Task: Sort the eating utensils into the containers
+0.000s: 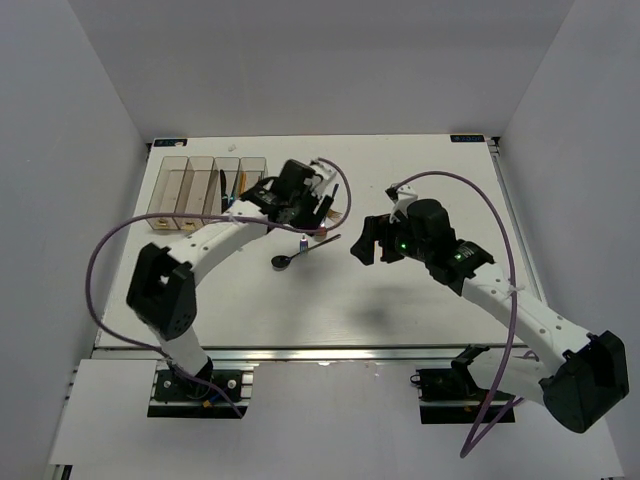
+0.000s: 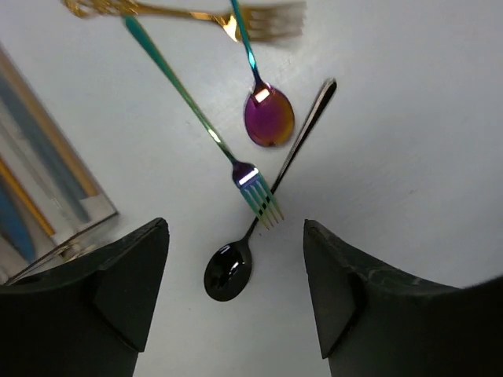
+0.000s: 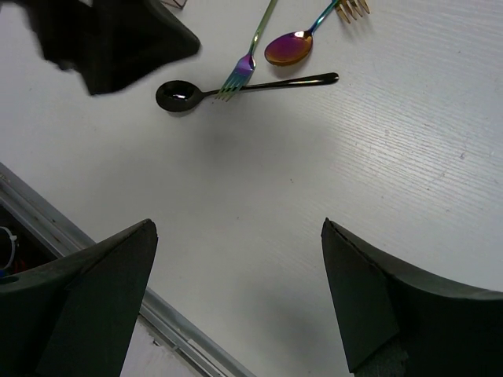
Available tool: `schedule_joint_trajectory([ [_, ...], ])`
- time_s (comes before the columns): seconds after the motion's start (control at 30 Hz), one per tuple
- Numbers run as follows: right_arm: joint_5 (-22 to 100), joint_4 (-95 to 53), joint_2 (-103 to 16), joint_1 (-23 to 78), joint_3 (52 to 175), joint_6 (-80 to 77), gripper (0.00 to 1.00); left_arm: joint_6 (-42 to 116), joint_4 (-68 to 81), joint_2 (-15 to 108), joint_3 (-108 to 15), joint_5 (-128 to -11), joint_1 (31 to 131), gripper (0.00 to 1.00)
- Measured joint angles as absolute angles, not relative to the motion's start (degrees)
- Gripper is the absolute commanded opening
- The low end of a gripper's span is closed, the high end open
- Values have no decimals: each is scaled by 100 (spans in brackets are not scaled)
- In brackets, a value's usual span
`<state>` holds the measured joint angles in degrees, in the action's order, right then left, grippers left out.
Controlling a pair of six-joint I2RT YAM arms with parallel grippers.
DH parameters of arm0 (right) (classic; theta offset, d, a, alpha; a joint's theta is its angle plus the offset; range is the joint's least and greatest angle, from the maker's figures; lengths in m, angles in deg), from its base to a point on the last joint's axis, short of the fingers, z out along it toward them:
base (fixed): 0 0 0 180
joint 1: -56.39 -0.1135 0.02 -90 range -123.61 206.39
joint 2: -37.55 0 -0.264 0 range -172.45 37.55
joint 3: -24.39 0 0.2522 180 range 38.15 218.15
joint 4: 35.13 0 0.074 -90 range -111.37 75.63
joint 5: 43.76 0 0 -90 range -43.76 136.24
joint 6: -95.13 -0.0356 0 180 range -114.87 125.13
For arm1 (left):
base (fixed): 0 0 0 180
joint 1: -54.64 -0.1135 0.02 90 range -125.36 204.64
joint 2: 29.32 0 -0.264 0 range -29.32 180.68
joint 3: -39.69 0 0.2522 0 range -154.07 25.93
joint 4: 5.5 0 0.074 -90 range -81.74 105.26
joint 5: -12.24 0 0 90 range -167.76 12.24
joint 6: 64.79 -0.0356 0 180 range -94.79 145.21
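A black spoon (image 2: pixel 228 271) is laid on the white table (image 1: pixel 400 290), its handle met by the tines of an iridescent fork (image 2: pixel 211 133). An iridescent spoon (image 2: pixel 269 118) with a purple bowl is set just beside them, and a gold fork (image 2: pixel 263 22) lies beyond. The 4 clear containers (image 1: pixel 205 185) are ranged in a row at the table's far left (slim pieces are seen in some). The left gripper (image 2: pixel 236 314) is held above the black spoon, jaws wide apart, nothing grasped. The right gripper (image 3: pixel 236 298) is poised nearer mid-table, likewise spread and empty. The table is enclosed by plain white walls (image 1: pixel 60 100).
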<state>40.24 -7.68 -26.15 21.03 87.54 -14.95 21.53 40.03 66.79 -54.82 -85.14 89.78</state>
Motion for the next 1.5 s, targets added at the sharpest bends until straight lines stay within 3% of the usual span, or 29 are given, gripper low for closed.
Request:
schedule_joint_trajectory([
  [0.13, 3989, -766, -2445, 2103, 8699, -1482, 89, 2021, 4186, 7540, -5346, -8300, 9159, 65],
  [0.7, 3836, -731, -2372, 2103, 8450, -1366, 89, 1761, 3922, 7864, -4704, -7425, 9133, 57],
  [1.0, 3749, -731, -2420, 2103, 8442, -1366, 89, 1711, 3859, 8008, -4737, -7421, 8871, 58],
  [1.13, 3679, -737, -2519, 2103, 8442, -1368, 89, 1715, 3843, 8063, -4737, -7397, 8858, 43],
  [1.33, 3611, -740, -2584, 2103, 8442, -1370, 89, 1750, 3751, 8192, -4774, -7358, 8860, 48],
  [1.4, 3578, -740, -2584, 2103, 8442, -1370, 89, 1759, 3767, 8203, -4791, -7373, 8862, 40],
  [1.5, 3556, -744, -2584, 2103, 8442, -1370, 89, 1794, 3778, 8244, -4842, -7371, 8873, 38],
])
